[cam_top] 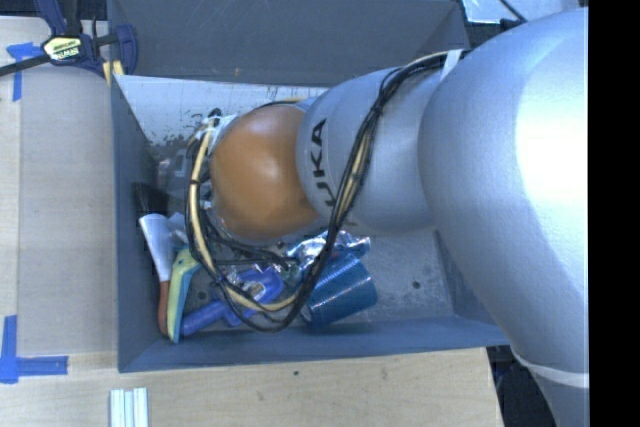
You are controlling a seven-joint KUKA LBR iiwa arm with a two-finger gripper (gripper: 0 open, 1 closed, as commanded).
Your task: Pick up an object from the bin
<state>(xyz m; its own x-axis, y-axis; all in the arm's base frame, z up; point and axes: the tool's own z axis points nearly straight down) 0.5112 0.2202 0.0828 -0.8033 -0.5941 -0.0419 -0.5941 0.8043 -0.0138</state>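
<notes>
Camera view looks down on a heap of small things in the lower left of the bin (300, 347). The pincer (188, 177) hangs right above the heap's upper edge, tucked under the arm's orange cover (255, 170). Whether it is spread or pressed together I can't make out, nor which thing it is over or whether it touches any. Nearest to it, just left of the cover, lies a black thing (150, 200), with a white tube (156, 245) just below that, running down along the left wall. Beside the tube's lower end are a green and yellow piece (181, 283) and a blue piece (205, 317), both close to the bin's near left corner. Just below the cover sits crumpled foil (335, 247), and against the foil's lower side a blue cup (342, 291) lies tipped over near the front wall. Black and yellow cables (200, 210) loop from the cover down over the middle of the heap, crossing in front of the foil and the cup's left edge. The silver arm (400, 165) comes in from the right over the bin's right wall and covers much of the floor there; a bare patch of grey floor shows right of the cup.
</notes>
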